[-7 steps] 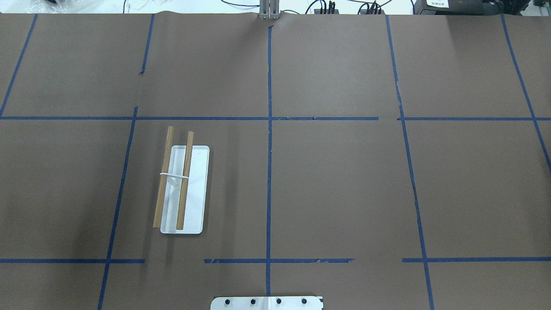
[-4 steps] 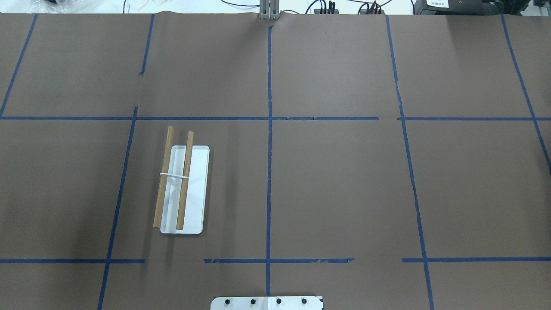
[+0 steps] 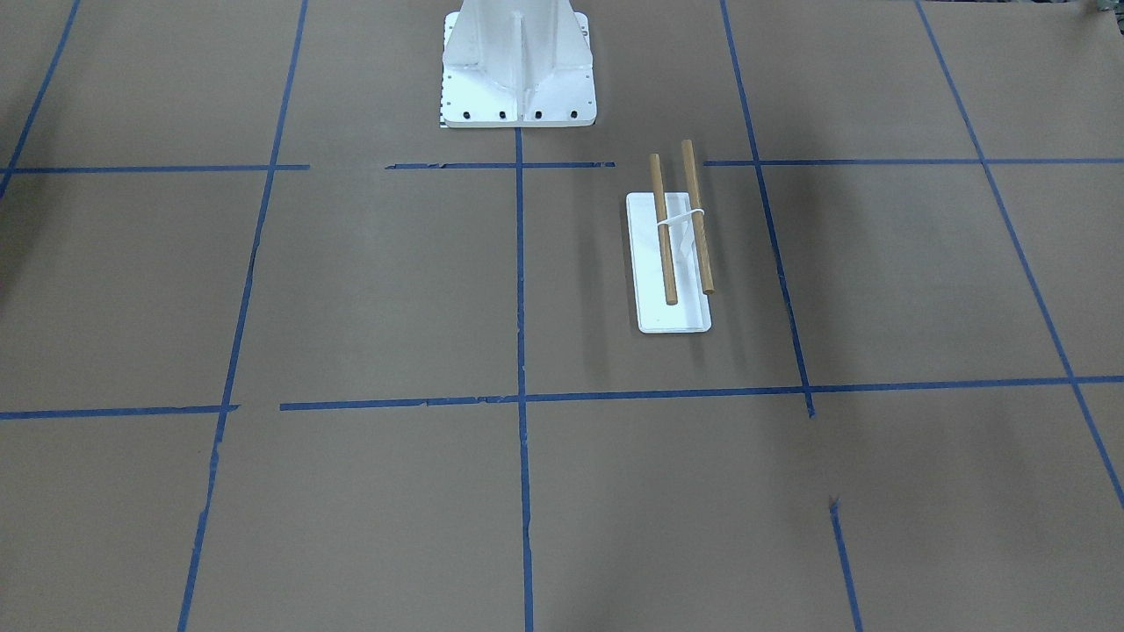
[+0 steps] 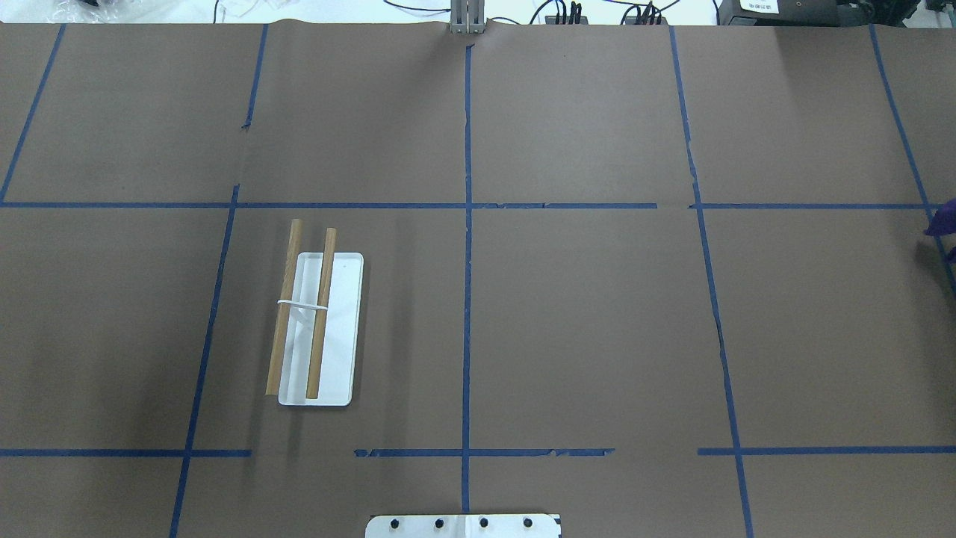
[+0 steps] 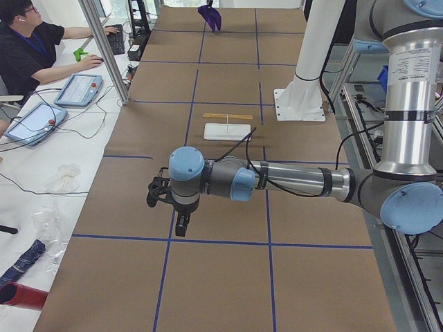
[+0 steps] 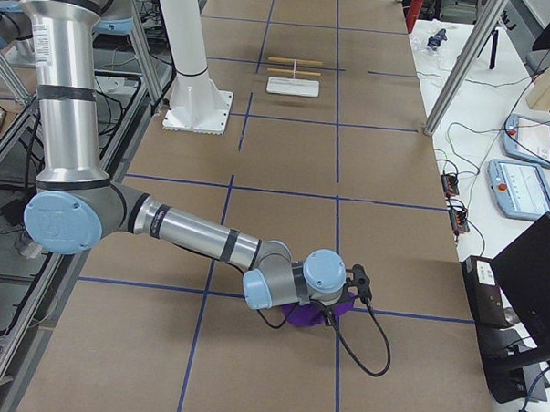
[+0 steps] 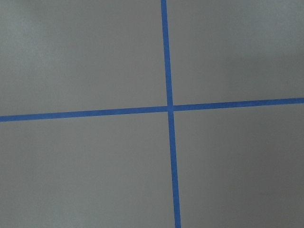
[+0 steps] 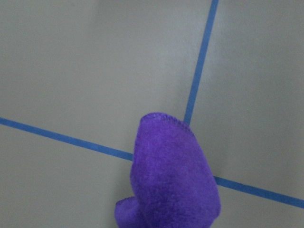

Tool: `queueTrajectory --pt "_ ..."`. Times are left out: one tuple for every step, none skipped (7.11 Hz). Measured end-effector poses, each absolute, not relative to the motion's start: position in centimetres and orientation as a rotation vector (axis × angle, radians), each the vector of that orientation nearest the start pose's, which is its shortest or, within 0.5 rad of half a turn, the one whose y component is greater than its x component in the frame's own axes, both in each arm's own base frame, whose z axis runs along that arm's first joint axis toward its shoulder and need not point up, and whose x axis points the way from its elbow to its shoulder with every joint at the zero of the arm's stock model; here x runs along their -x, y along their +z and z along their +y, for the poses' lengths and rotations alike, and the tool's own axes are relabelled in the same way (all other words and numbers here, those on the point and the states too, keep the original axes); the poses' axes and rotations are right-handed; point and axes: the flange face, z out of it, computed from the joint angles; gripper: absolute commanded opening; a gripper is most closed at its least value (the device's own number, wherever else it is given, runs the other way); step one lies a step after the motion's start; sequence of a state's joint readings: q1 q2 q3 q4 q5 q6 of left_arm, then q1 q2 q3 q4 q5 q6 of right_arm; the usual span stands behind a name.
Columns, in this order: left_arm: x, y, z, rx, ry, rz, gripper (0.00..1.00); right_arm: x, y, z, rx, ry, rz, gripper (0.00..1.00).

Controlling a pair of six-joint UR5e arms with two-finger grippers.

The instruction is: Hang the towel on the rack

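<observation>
The rack (image 4: 320, 329) stands on the robot's left half of the table, with a white base and two brown dowels; it also shows in the front view (image 3: 672, 254) and far off in both side views (image 5: 228, 128) (image 6: 292, 79). The purple towel (image 8: 171, 180) rises bunched close under the right wrist camera, above a tape cross. A corner of it shows at the overhead view's right edge (image 4: 939, 226). In the exterior right view the towel (image 6: 297, 317) sits under my right gripper (image 6: 321, 307), which is closed on it and holds it up. My left gripper (image 5: 180, 223) hovers over bare paper, state unclear.
Brown paper with blue tape lines (image 4: 467, 299) covers the table. The big white bolted pedestal (image 3: 518, 61) stands at the robot's side. An operator (image 5: 28, 48) with tablets sits beyond the far table edge. A laptop (image 6: 527, 290) lies off the table's end.
A purple corner of the towel has come into the overhead view at its right edge. The rack has not moved.
</observation>
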State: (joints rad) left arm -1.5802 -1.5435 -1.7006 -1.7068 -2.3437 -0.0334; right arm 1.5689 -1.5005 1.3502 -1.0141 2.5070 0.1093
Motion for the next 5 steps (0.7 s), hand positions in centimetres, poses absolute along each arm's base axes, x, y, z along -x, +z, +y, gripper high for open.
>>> queueTrajectory --pt "6.7 58.2 -49.7 -0.286 0.079 0.769 1.00 -5.0 60.5 -54.3 -0.342 -0.015 -0.991 0.00" --pt "6.1 56.9 -50.5 -0.349 0.094 0.771 1.00 -3.1 53.6 -55.4 -0.339 0.069 -1.049 0.00" --pt "4.4 55.3 -51.6 -0.380 0.089 0.786 1.00 0.2 46.8 -56.1 -0.315 0.137 -1.112 0.00" --pt "2.3 53.5 -52.8 -0.387 0.069 0.813 1.00 3.6 40.7 -56.6 -0.277 0.202 -1.173 0.00" --pt "0.2 51.5 -53.9 -0.385 0.032 0.846 1.00 7.3 35.6 -56.4 -0.239 0.261 -1.220 0.00"
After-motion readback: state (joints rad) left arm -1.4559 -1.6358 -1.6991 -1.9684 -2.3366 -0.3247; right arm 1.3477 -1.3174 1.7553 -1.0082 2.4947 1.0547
